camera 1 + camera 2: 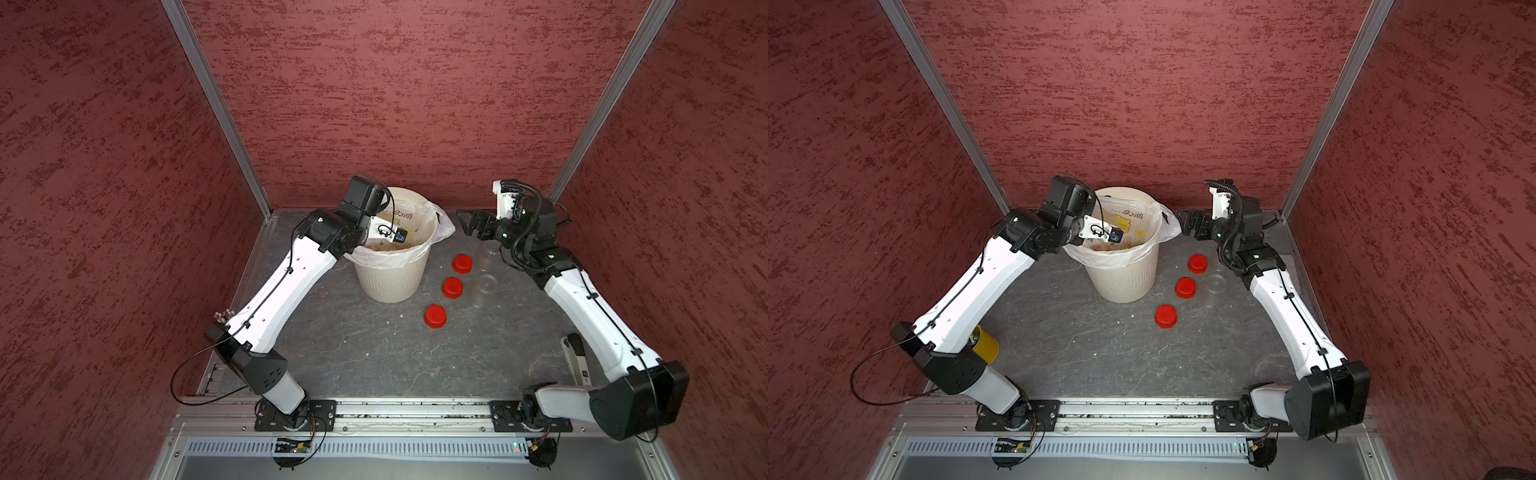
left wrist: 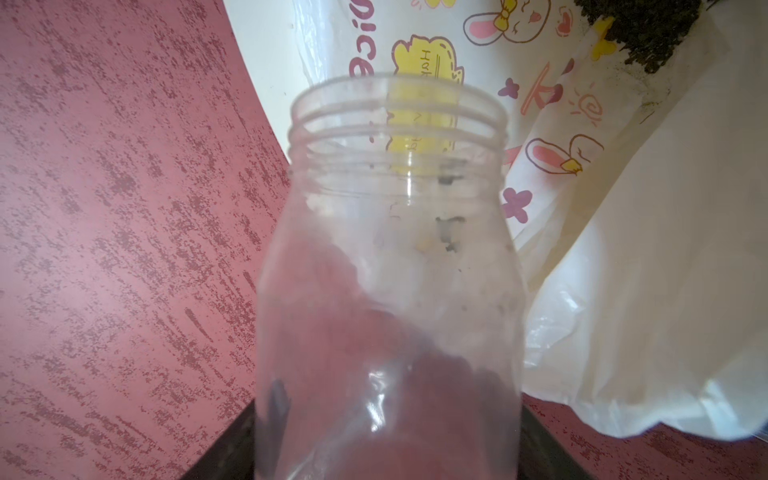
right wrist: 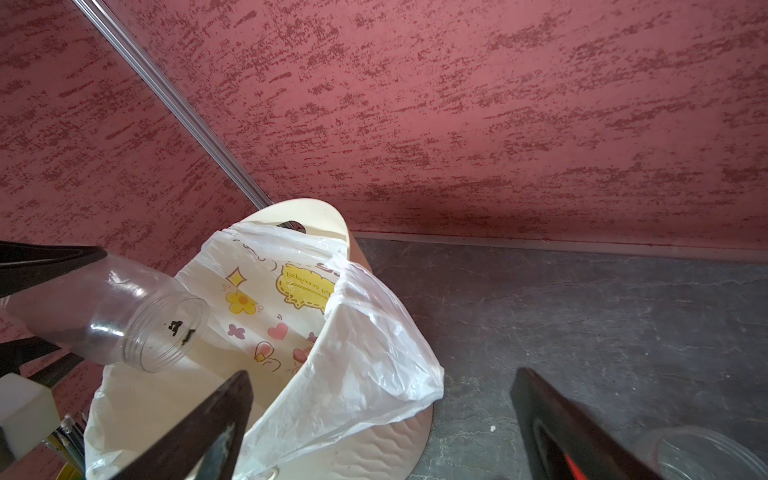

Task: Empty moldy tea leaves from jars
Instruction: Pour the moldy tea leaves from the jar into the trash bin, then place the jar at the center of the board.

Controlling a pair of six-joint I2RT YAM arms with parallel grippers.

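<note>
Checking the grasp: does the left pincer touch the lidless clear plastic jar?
Touching: in the right wrist view, the left pincer clamps the clear plastic jar from both sides.

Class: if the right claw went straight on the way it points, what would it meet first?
Probably the white printed plastic bag draped over the cream ribbed bin, though depth is unclear.

Soft, even light comes from above; the table (image 1: 374,357) carries only faint shadows with soft edges. Both top views splay toward the edges. In the left wrist view the close jar (image 2: 386,291) is blurred, and the white bag (image 2: 623,291) glares pale
</note>
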